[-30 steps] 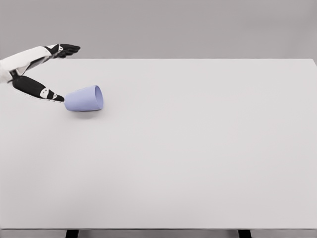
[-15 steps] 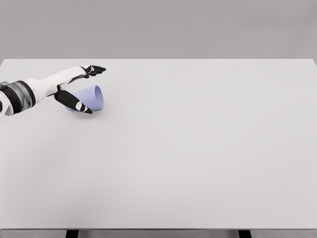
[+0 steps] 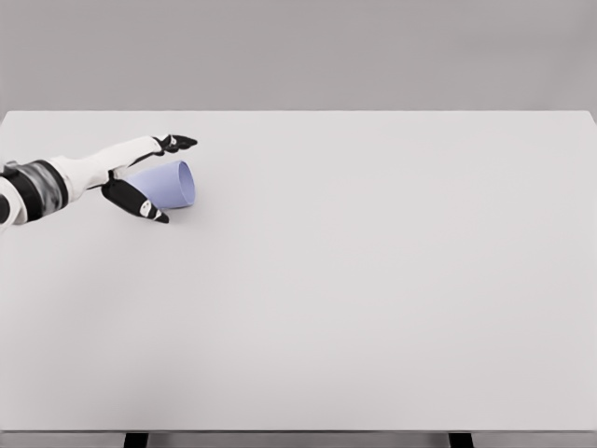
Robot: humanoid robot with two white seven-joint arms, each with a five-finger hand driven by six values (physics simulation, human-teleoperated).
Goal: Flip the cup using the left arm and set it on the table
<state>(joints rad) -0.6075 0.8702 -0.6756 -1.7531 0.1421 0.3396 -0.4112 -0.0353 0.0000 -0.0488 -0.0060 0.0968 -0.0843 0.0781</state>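
The left hand (image 3: 140, 177) is straddling the cup (image 3: 166, 184) lying sideways at the table's (image 3: 373, 280) far left, fingers spread, seemingly not yet gripping; lifting and flipping are remaining.

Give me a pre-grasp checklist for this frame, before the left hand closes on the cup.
1. Cup lying on its side, opening facing right: ok.
2. Left hand straddles the cup, thumb in front, fingers behind: ok.
3. Hand closed on the cup: not ok, fingers spread.
4. Contact between thumb and cup: cannot tell.
5. Bare table beside the cup for setting it upright: ok.
6. Right arm out of the way: ok, not in view.
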